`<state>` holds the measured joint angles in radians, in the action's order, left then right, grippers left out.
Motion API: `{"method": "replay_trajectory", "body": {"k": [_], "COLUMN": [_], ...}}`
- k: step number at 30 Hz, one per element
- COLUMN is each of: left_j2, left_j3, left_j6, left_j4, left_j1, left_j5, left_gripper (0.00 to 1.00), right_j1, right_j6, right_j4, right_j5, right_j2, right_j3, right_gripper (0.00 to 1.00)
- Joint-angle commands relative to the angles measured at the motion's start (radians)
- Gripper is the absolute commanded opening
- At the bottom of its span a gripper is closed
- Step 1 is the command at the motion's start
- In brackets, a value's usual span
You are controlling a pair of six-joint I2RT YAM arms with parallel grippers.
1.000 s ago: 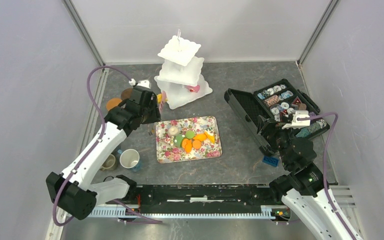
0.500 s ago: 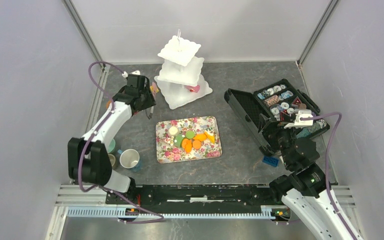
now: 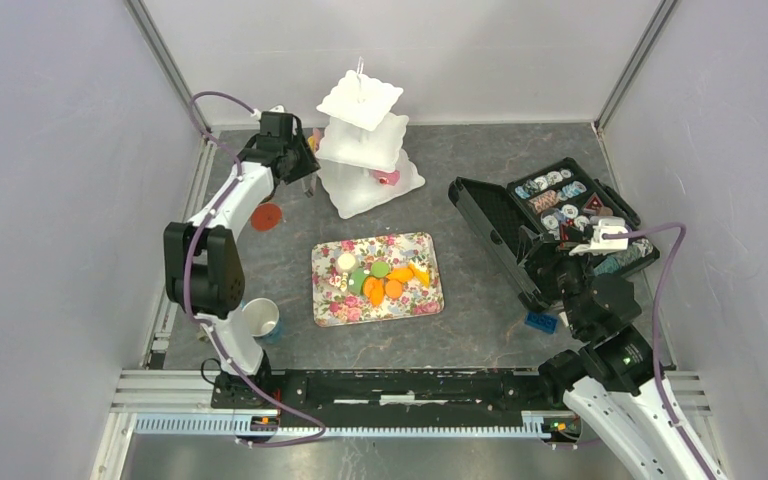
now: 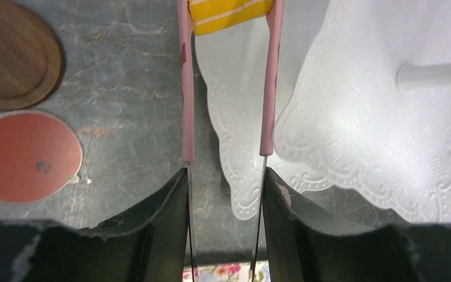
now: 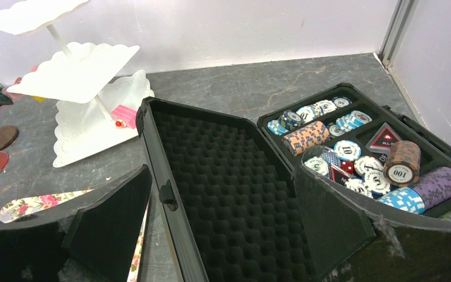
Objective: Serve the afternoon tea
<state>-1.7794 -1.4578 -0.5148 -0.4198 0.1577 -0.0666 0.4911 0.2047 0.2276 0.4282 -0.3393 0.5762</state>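
The left gripper (image 4: 224, 176) clamps pink tongs (image 4: 187, 88) pinching one yellow cake (image 4: 229, 13) (by the three-tier stand (image 4: 387, 147)); one brown saucer (image 4: 12, 53) and one orange saucer (image 4: 26, 155) lie near; right gripper (image 5: 223, 194) gapes empty

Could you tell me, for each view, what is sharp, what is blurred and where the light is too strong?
Top external: even soft light, faint shadows, everything sharp; the white tiered stand is almost washed out. Left wrist: the stand's relief is crisp, the yellow cake is cut by the top edge. Right wrist: the poker chips are sharp, the near black fingers are blurred.
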Motion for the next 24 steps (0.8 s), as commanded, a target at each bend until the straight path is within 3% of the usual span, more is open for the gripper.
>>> {"method": "replay_trajectory", "body": {"k": [1,9,24], "left_j2": [-0.069,-0.154,-0.21], "left_j3": [-0.116,-0.165,-0.171], "left_j6": [-0.031,-0.049,-0.033], "left_j4": [0.038,0.037,0.049], "left_j1": [-0.022,-0.067,-0.07], "left_j5": [0.123,0.302,0.333], "left_gripper": [0.44,0.44,0.56], "right_j1": [0.005,0.005,0.005], "right_j6": [0.003,0.011,0.032], "right_j4": [-0.009,-0.012,-0.041], "right_j5": [0.01,0.013,-0.029], "right_j2": [0.002,-0.004,-0.036], "right_j3": [0.061,0.063,0.051], "right_gripper": [0.98,0.98,0.98]}}
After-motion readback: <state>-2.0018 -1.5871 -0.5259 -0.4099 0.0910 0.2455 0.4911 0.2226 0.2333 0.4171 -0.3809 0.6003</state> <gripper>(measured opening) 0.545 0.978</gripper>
